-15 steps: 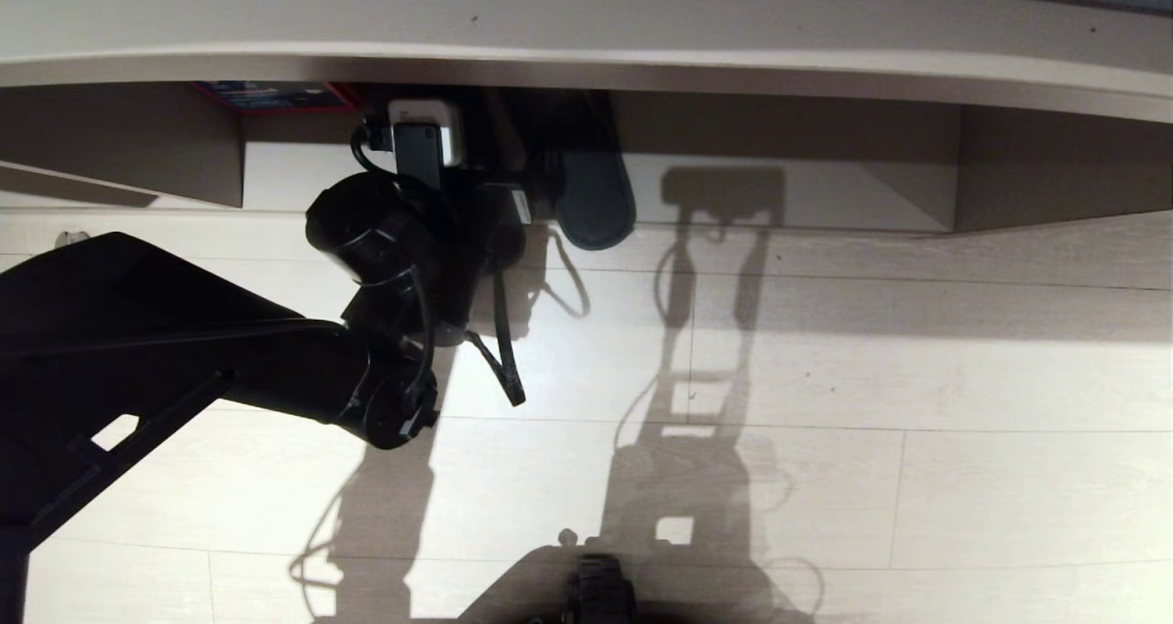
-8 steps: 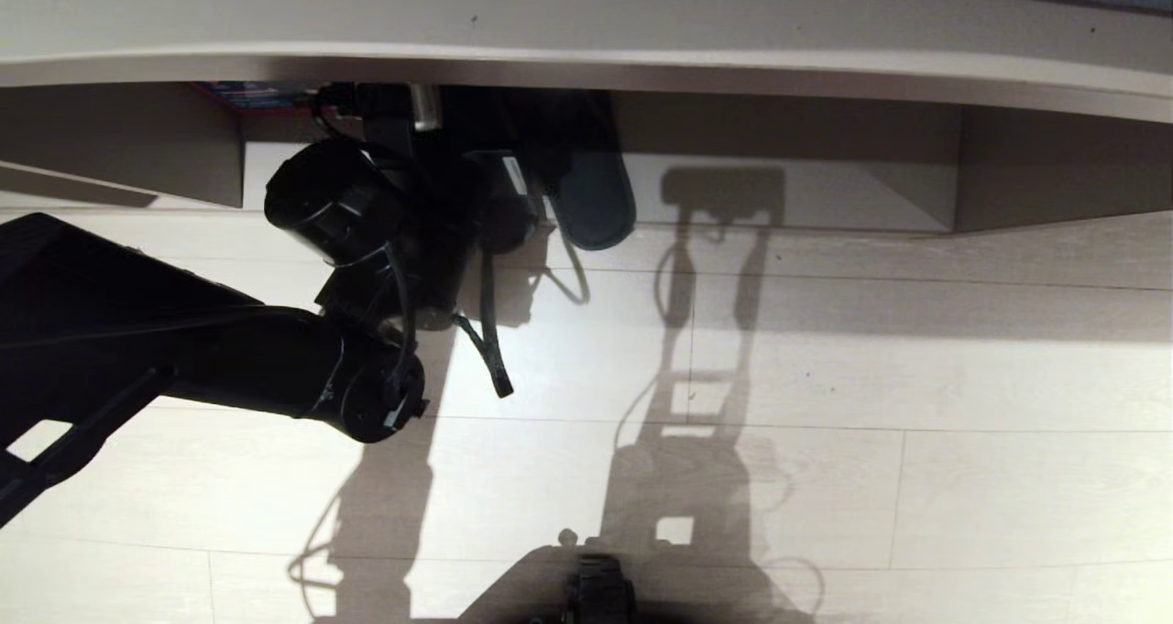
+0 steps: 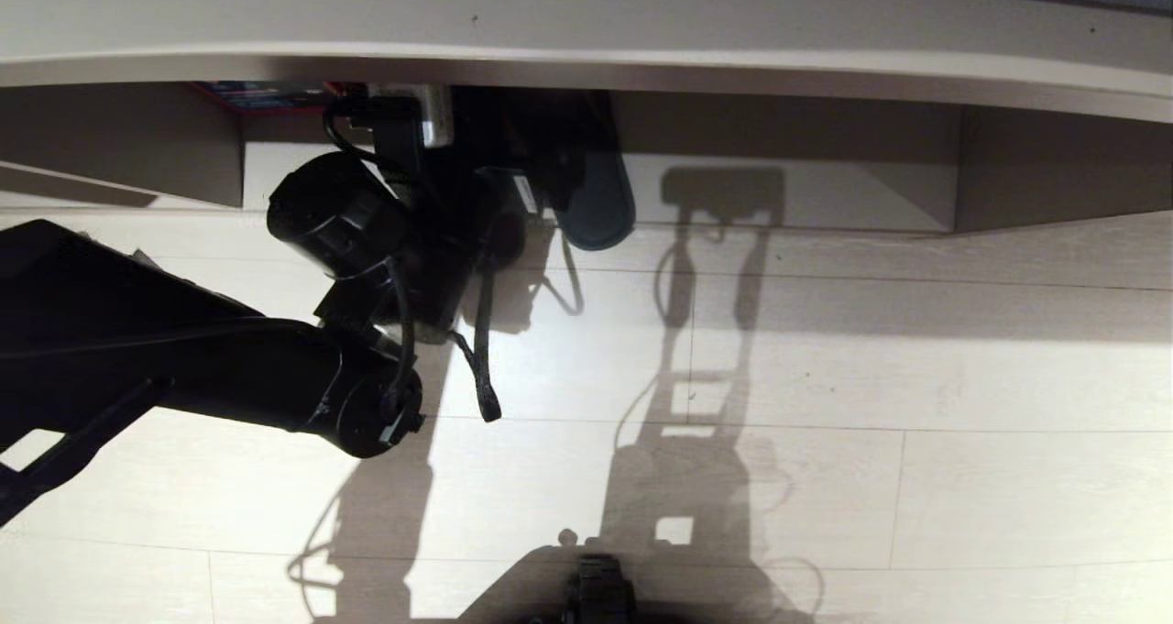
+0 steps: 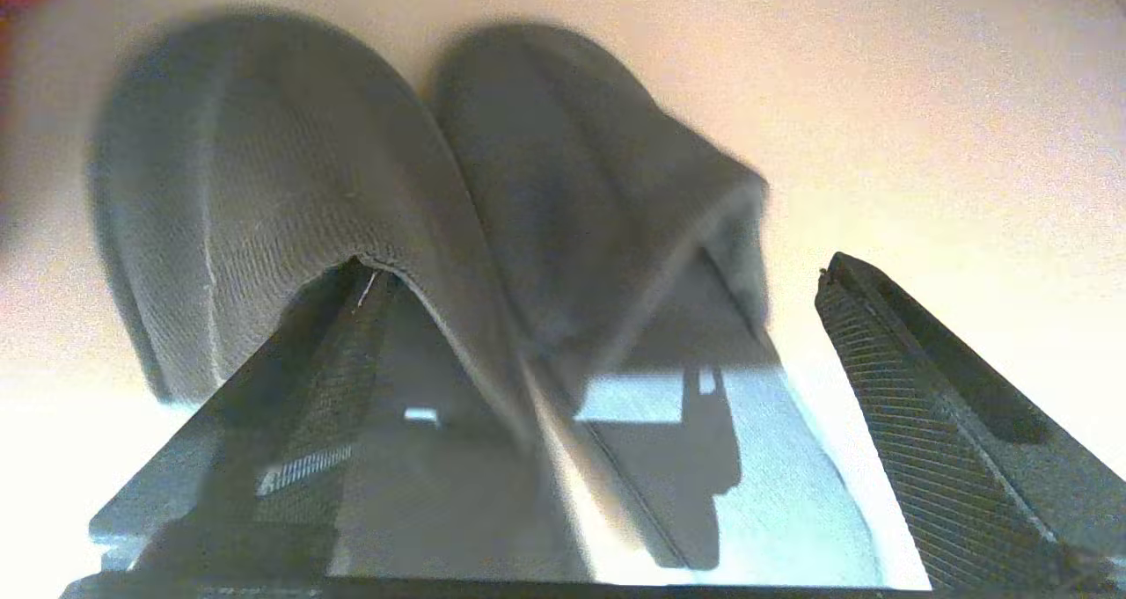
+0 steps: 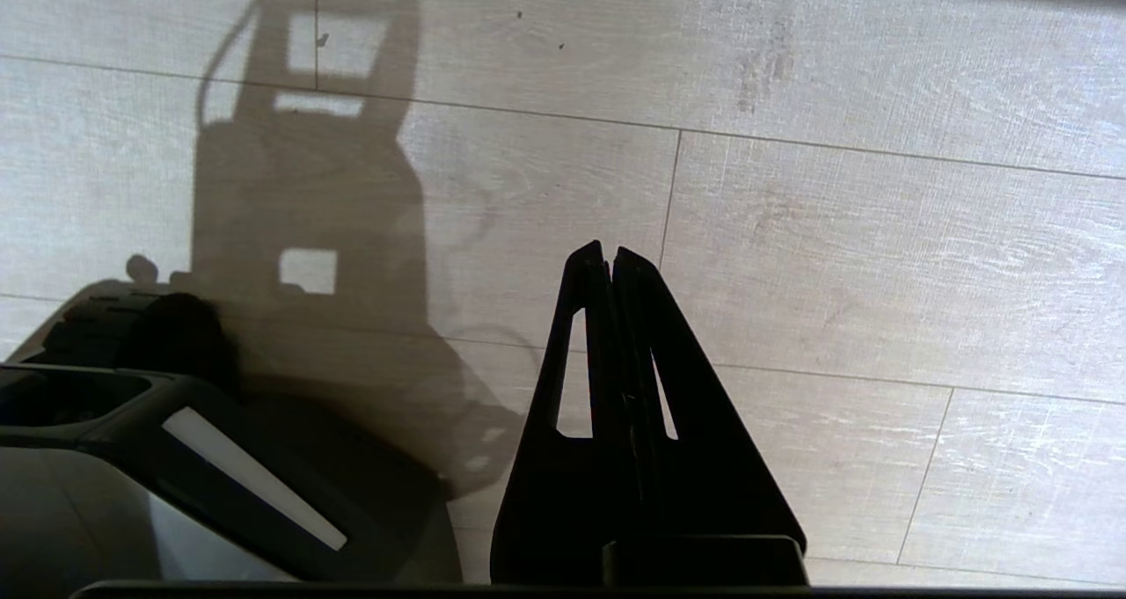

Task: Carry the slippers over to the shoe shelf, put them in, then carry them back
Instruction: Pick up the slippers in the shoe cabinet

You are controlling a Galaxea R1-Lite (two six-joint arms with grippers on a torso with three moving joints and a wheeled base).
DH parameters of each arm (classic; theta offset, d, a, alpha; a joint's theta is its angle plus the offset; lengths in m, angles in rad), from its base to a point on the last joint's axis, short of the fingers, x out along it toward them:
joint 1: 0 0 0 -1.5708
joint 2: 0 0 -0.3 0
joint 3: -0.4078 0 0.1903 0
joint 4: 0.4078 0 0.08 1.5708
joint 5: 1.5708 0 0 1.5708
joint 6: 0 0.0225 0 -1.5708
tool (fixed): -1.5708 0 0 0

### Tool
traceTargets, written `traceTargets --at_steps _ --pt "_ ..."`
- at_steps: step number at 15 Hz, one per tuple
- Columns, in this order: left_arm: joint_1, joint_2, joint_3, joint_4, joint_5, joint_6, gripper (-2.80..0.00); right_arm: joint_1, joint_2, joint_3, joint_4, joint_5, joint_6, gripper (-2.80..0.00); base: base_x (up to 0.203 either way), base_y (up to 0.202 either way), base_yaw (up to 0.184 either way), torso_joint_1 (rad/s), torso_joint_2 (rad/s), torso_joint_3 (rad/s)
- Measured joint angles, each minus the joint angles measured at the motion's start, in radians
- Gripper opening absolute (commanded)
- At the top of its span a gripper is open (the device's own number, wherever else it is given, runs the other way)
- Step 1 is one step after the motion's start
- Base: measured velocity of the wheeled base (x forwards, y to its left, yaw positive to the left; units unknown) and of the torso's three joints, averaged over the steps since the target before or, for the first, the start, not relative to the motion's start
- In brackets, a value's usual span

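Two dark grey slippers lie side by side on the pale base board [image 4: 924, 142] of the shoe shelf [image 3: 825, 198], toes pointing inward. In the left wrist view the one slipper [image 4: 264, 168] and the other slipper [image 4: 581, 159] fill the view. My left gripper [image 4: 596, 265] stands wide open at their heels. One finger [image 4: 343, 361] sits inside the first slipper's opening, and the other finger [image 4: 924, 405] is outside the second slipper. In the head view only one slipper heel [image 3: 596, 202] shows past my left arm [image 3: 348, 221]. My right gripper [image 5: 610, 252] hangs shut and empty over the floor.
The upper bench board [image 3: 586, 38] overhangs the cubby and hides its depth. A red and blue item [image 3: 266, 95] lies at the cubby's back left, and a divider wall [image 3: 958, 166] stands at its right. The pale plank floor [image 3: 916, 377] lies open in front, with my base [image 3: 596, 596] at the near edge.
My left arm has swung a little to the left, and the wrist has shifted slightly at the cubby mouth. The slipper heel has stayed in place.
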Motion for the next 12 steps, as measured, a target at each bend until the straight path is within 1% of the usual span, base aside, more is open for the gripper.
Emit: traceTargets --at_steps 5,8,12 --pt "-0.002 0.051 -0.003 0.021 -0.008 0.005 0.0 0.0 0.0 0.0 0.0 0.0 0.0 -2.8 0.0 0.0 0.0 0.0 0.0 0.0" --pt "-0.003 0.061 0.0 0.015 -0.004 0.005 0.0 0.0 0.0 0.0 0.0 0.0 0.003 -2.8 0.0 0.0 0.0 0.0 0.0 0.0" --pt "-0.003 0.05 0.051 0.01 -0.004 0.01 0.0 0.0 0.0 -0.001 0.0 0.0 0.003 -2.8 0.0 0.0 0.0 0.0 0.0 0.0"
